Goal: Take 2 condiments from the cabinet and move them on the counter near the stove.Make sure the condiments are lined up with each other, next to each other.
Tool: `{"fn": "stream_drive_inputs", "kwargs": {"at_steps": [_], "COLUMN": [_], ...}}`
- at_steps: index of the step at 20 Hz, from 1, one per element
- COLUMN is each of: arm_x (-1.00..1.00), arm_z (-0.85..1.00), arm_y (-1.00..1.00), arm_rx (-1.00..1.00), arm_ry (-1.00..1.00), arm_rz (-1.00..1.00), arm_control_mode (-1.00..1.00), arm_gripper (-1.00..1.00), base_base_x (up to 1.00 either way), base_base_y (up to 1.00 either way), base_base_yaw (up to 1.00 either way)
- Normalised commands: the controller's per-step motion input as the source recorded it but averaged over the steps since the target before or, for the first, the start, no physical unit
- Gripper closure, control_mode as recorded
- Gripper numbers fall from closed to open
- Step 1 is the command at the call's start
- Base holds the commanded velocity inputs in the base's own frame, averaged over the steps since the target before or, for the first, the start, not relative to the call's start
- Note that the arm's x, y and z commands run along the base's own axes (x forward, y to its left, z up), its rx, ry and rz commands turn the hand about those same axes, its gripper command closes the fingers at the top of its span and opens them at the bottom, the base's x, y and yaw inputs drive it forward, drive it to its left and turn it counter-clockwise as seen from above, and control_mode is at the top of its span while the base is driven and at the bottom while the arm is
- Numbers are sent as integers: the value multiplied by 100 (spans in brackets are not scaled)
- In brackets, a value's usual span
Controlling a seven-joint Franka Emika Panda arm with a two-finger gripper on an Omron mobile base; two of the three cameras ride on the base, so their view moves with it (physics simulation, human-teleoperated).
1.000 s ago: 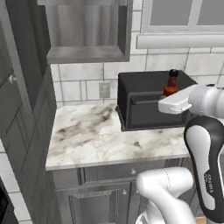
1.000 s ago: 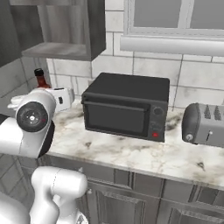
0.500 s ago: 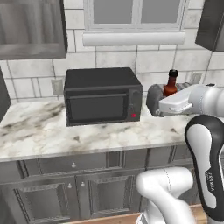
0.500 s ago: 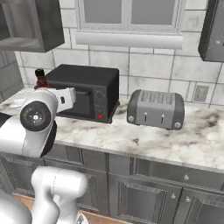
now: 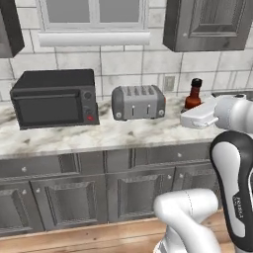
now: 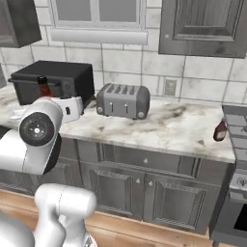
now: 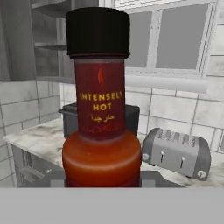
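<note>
Carrying the second condiment toward the stove

Held upright in the gripper (image 5: 190, 117), the red bottle with the black cap (image 7: 99, 109) fills the hand view, jaws closed narrowly on its lower body; in the left base view it stands just above the white hand, over the counter (image 5: 128, 136). Beyond the bottle, in the hand view, sit the silver toaster (image 7: 177, 153) and the black toaster oven (image 5: 54, 99). Off to the hand's far side in the right base view, the squat dark bottle (image 6: 220, 130) already stands on the marble beside the stove (image 6: 237, 144). So one condiment seems placed; the other is out of the cabinet but not yet set down next to it and lined up.
</note>
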Motion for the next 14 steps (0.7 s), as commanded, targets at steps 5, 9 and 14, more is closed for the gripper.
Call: {"fn": "stream_drive_inputs", "kwargs": {"at_steps": [5, 9, 14], "arm_x": [0, 0, 0], "arm_z": [0, 0, 0], "arm_y": [0, 0, 0], "arm_rx": [0, 0, 0], "arm_ry": [0, 0, 0], "arm_rz": [0, 0, 0], "arm_control_mode": [100, 100, 100], "arm_gripper": [100, 100, 100], "base_base_x": [0, 16, 29], "base_base_y": [-86, -65, -49], "base_base_yaw": [0, 0, 0]}}
